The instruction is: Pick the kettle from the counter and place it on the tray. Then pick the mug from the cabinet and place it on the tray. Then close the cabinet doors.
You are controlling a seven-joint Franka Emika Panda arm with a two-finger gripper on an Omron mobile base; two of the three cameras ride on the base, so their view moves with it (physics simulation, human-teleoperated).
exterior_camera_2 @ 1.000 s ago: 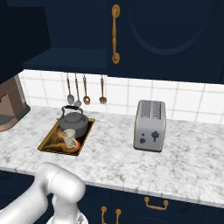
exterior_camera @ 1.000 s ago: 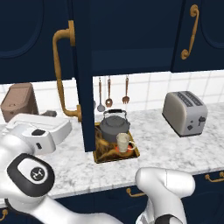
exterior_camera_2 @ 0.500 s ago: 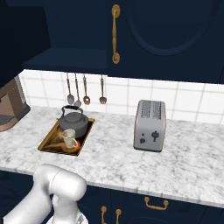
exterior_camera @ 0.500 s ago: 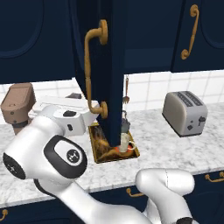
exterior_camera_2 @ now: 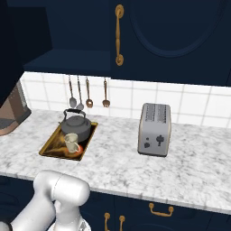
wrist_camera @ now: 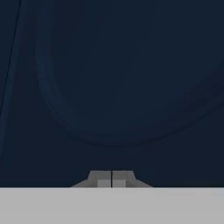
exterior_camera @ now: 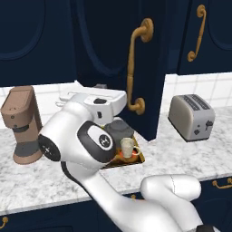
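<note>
Marbled counter [exterior_camera_2: 180, 167], kettle [exterior_camera_2: 76, 128] and mug [exterior_camera_2: 71, 143] on tray [exterior_camera_2: 49, 146].

Grey kettle [exterior_camera_2: 76, 127] and cream mug [exterior_camera_2: 71, 142] upright on amber tray [exterior_camera_2: 50, 146], navy cabinet door [exterior_camera: 118, 68] ajar

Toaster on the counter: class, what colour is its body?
Silver-grey; the toaster shows best in the right base view.

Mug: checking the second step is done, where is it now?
The mug stands on the tray, just in front of the kettle, left of the toaster in the right base view.
</note>
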